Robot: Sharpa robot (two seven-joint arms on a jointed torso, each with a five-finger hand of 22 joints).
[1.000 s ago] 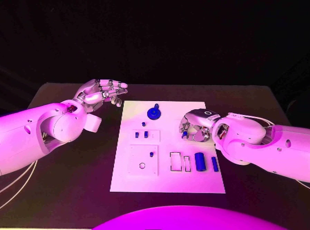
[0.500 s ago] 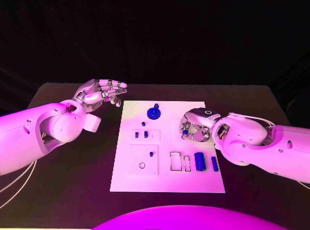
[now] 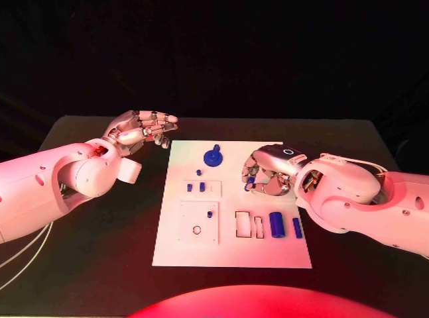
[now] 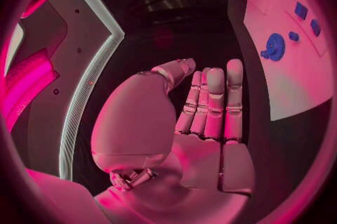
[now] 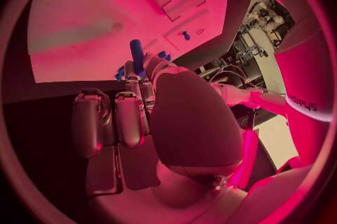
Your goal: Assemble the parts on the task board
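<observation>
We are observing the right hand pinching a small blue part in its fingertips above the task board; insertion is in hand. The left hand, empty with fingers half curled, is hovering over the worktop beside the board. Next, we judge, alignment over a matching slot is needed.

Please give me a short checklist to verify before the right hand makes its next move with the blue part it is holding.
1. Right hand grips a blue part between its fingers: ok.
2. Part sits straight in the grip: cannot tell.
3. Left hand is beside the task board, off it, holding nothing: ok.
4. Two outlined slots look free: ok.
5. Two blue pieces lie right beside those slots: ok.
6. Which slot suits the held part: cannot tell.
</observation>
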